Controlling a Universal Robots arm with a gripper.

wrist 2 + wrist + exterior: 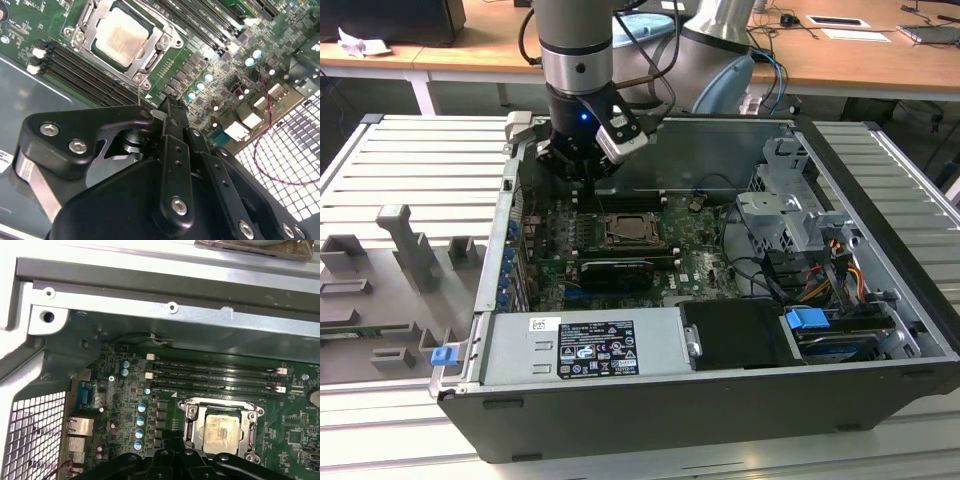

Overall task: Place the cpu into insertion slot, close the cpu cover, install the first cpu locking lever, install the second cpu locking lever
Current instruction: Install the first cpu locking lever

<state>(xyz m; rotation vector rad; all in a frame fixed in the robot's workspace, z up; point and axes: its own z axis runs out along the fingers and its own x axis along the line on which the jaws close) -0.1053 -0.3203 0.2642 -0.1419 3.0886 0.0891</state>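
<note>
- CPU (628, 231), the small flat square chip with a pale silver-grey metal top, gets passed second on a sweep from the exterior view's left. First up is the black metal gripper (586, 178), hung just above the green motherboard (698, 262), tips pinched narrow, nothing gripped.
- Chip's seated in the square black insertion slot (632, 246), and the thin silvery frame-shaped CPU cover (154, 55) looks laid down around it.
- Handling guess: light, stiff, slick on top, fragile underneath. Best taken by opposite edges.
- Far right, a grey metal drive cage (785, 205) is seen.
</note>
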